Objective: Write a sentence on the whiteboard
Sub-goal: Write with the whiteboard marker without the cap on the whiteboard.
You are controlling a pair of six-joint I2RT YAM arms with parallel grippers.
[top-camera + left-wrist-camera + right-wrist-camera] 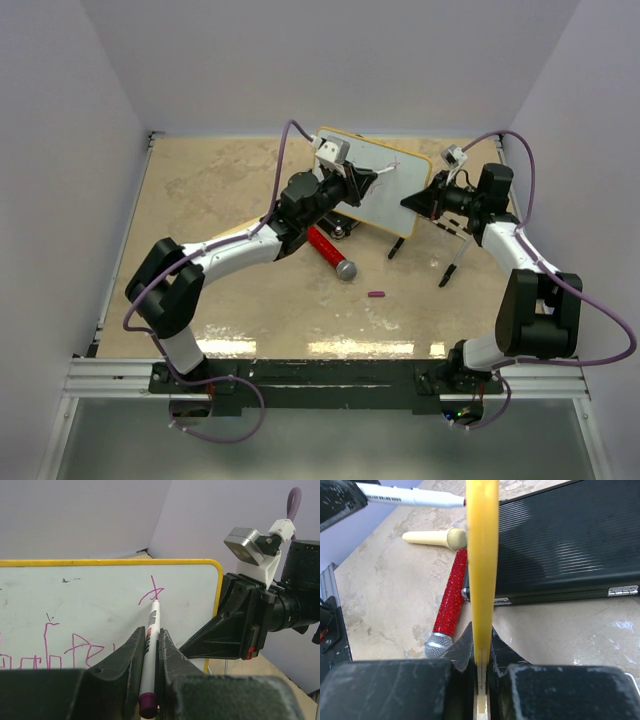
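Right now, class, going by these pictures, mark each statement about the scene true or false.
1. The left fingers grip a marker whose tip touches the board. True.
2. The right fingers hang open, clear of the board. False: they are shut on its yellow rim.
3. The board is blank. False: purple writing is on it.
4. A red microphone lies on the table. True.

White-linked, black-jointed arms [235, 248], purple cables [293, 500] looped alongside, grey-and-white wrist cameras [247, 544], left gripper [151, 634] and right gripper [481, 630] scuffed black.
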